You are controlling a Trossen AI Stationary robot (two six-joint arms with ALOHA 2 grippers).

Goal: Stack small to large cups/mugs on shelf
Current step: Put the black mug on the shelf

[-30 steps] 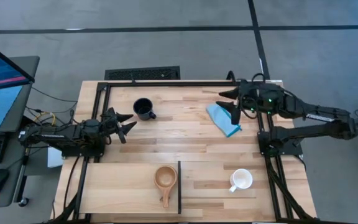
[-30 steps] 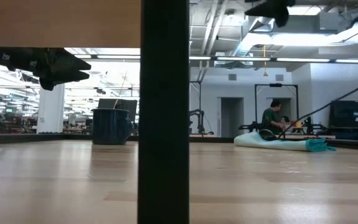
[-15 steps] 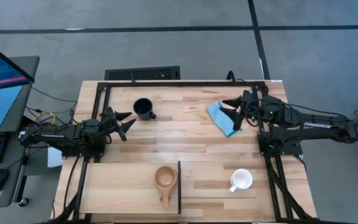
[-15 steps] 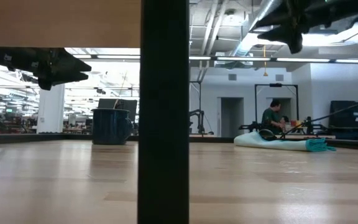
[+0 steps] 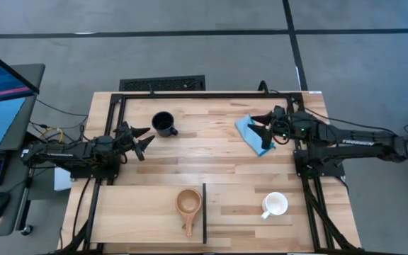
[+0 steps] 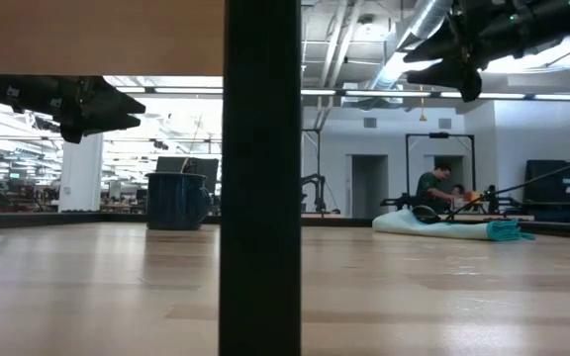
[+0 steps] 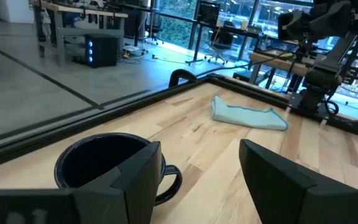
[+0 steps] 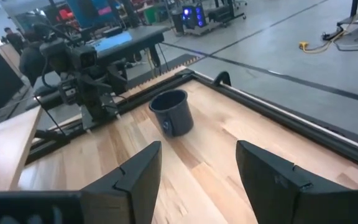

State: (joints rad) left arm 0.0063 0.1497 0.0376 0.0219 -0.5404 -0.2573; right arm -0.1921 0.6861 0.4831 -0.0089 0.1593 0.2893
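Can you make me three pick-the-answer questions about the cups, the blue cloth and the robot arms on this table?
1. Where is the wooden cup?
A. on the pale shelf board
B. on the blue cloth
C. inside the black mug

2. How many cups with handles are on the table?
A. one
B. three
C. five

3. What is the left gripper doing?
A. squeezing the white mug
B. holding the cloth
C. open and holding nothing

Answers:
1. A, the wooden cup sits on the shelf board, beside its dark upright edge.
2. B, they are the wooden cup, the black mug and the white mug.
3. C, its fingers are spread apart near the black mug with nothing between them; the right gripper is open too, over the light-blue cloth.
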